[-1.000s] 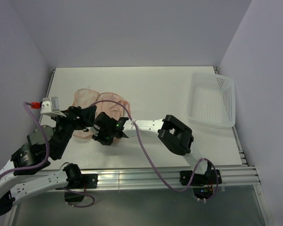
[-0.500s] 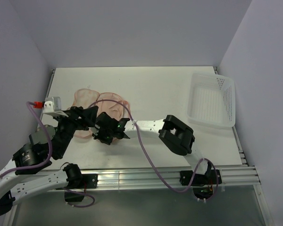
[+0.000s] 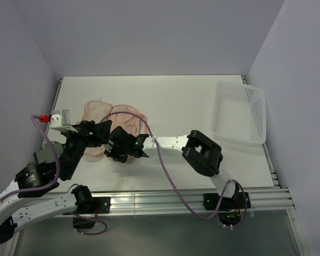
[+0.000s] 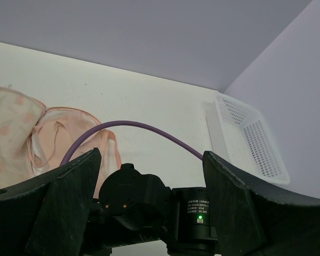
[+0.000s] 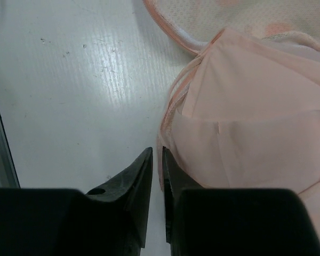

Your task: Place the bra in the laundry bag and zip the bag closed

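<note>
The left claw [image 3: 100,133] has kept its place over the last half second, and the right claw [image 5: 157,154] has hardly moved either. Its tips remain at the near edge of the bra [image 5: 245,122]. No cloth appears to have travelled, so the pull seems not yet to have carried the bra anywhere. By that judgement the loading step is still in hand, and closing the bag is not yet begun.

Task object: the bra lies at the left of the table against the opened laundry bag [image 3: 95,113], its near edge spilling past the bag's rim onto bare table.

Overhead view: both arms meet at the bag, with the white basket [image 3: 240,114] well apart on the right. The claw bodies hide the point of contact.

Right wrist view: this supplies what the overhead cannot. The jaws stand almost together, with only a thin slit between them, and the bra's folded hem runs up to that slit. Whether the hem is pinched cannot be told.

Left wrist view: the left claw is spread wide and holds nothing. It hovers above the right arm's wrist and its purple cable [image 4: 144,125], with the bag's patterned cloth at far left.
</note>
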